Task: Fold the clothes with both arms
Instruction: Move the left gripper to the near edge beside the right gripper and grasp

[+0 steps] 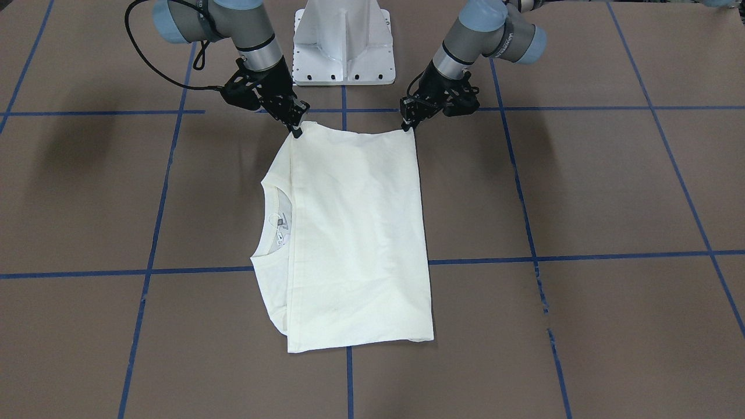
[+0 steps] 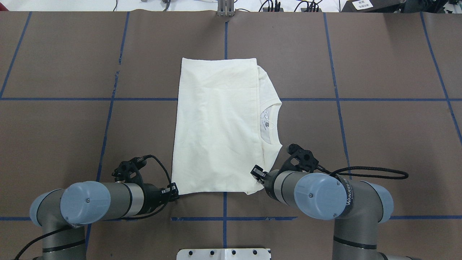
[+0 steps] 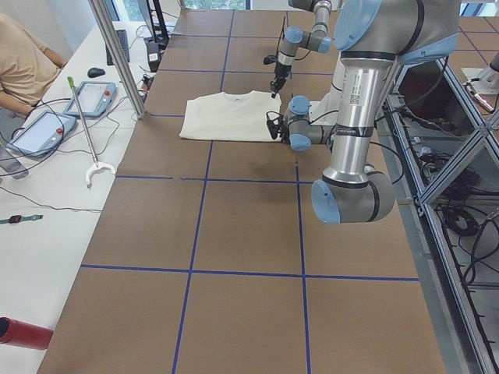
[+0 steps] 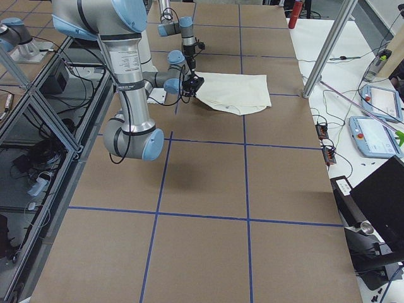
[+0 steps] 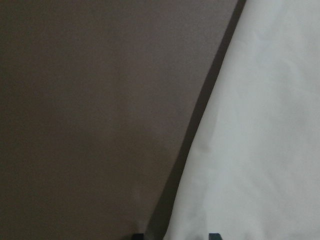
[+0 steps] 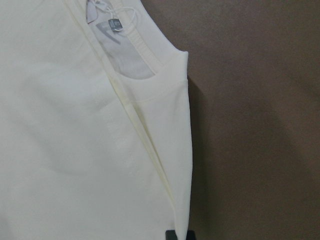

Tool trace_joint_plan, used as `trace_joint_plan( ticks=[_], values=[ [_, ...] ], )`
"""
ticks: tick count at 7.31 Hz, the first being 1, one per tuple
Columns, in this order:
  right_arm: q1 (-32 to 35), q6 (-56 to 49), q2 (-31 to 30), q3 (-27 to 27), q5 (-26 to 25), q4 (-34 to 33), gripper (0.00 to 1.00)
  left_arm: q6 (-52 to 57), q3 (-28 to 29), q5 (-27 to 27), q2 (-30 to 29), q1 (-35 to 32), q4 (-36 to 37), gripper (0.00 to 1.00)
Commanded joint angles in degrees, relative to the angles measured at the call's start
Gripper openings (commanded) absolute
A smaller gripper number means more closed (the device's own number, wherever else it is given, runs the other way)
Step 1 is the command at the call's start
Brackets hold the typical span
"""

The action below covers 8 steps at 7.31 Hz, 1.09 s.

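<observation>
The cream shirt (image 1: 355, 233) (image 2: 216, 126) lies folded flat on the brown table, plain side up, and no print shows. Its collar (image 2: 269, 121) points to my right. My left gripper (image 2: 173, 190) (image 1: 407, 125) stands at the shirt's near left corner. In the left wrist view its tips are apart and open, with the shirt edge (image 5: 260, 150) between them. My right gripper (image 2: 258, 173) (image 1: 297, 131) sits at the near right corner. In the right wrist view its tips are shut on the folded shirt edge (image 6: 182, 210).
The white pedestal base (image 1: 343, 46) stands between the arms. Blue tape lines (image 2: 335, 99) grid the table. Beside the table's far edge a seated person (image 3: 19, 66), tablets (image 3: 93, 97), a grabber stick (image 3: 86, 132) and metal posts (image 4: 328, 44) line a white bench.
</observation>
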Motion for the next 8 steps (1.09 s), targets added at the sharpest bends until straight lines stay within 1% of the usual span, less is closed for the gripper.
trace_joint_plan(
  ticks=[1,2,3,4,5,6,7,8],
  values=[
    [0.01,-0.07,-1.58,0.04,-0.24,0.12,0.0,0.4,-1.34,0.1,-0.31,-1.95,0.0,0.0],
    [-0.08,-0.07,-1.76,0.12,-0.15,0.2,0.0,0.58,-2.65,0.01,-0.31,-3.01,0.0,0.0],
    [-0.08,-0.07,-1.76,1.25,-0.15,0.29,0.0,0.58,-5.45,0.01,0.47,-3.72,0.0,0.0],
    [-0.42,0.02,-2.98,4.66,0.11,0.21,0.0,0.41,-9.22,0.1,2.92,-3.81,0.0,0.0],
    [-2.17,0.11,-5.6,8.7,0.2,0.21,0.0,-0.81,-12.04,3.14,5.38,-2.25,0.0,0.0],
    [-3.66,0.28,-7.28,12.22,0.29,0.21,0.0,-6.22,-13.72,7.78,5.57,4.21,0.0,0.0],
    [-4.72,1.15,-9.04,15.3,0.38,0.12,0.0,-7.84,-15.22,12.36,5.49,8.36,0.09,0.0],
    [-4.73,1.34,-10.8,18.37,0.47,0.12,0.0,-8.29,-18.72,13.45,5.23,9.1,3.31,0.0]
  ],
)
